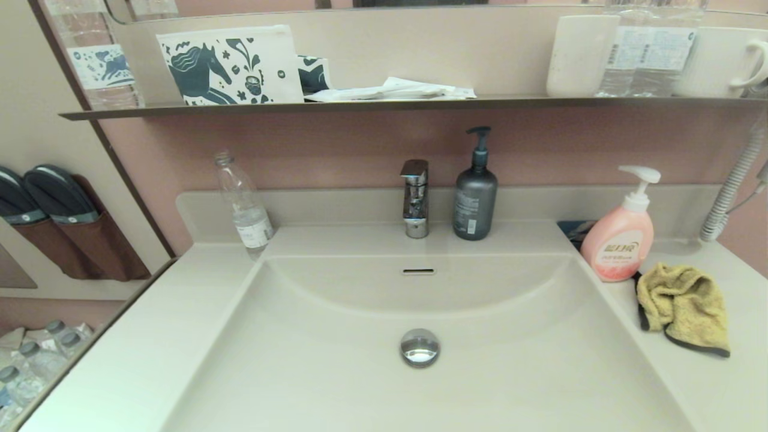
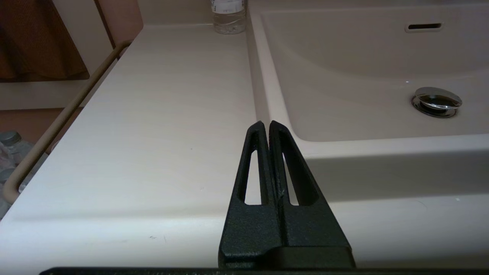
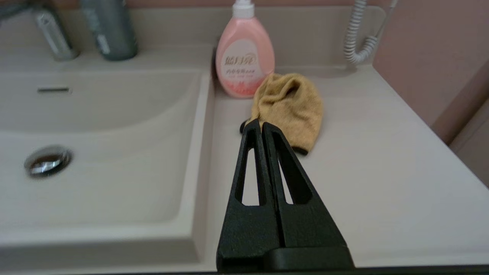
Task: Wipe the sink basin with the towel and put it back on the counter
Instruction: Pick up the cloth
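The towel (image 1: 684,306) lies crumpled on the counter (image 1: 747,336) to the right of the sink basin (image 1: 336,360), just near of the pink soap bottle (image 1: 618,243) and close beside it; the right gripper (image 3: 262,126) hangs above the counter's near right part with its fingers pressed together on nothing, tips pointing at the towel's near edge, though whether they touch it cannot be told; the left gripper (image 2: 266,124) is over the counter's near left side by the basin's left rim, fingers likewise clenched and empty; the drain plug (image 1: 420,347) sits mid-basin; a tap (image 1: 415,198), a grey pump bottle (image 1: 475,192) and a clear bottle (image 1: 245,207) stand along the far edge
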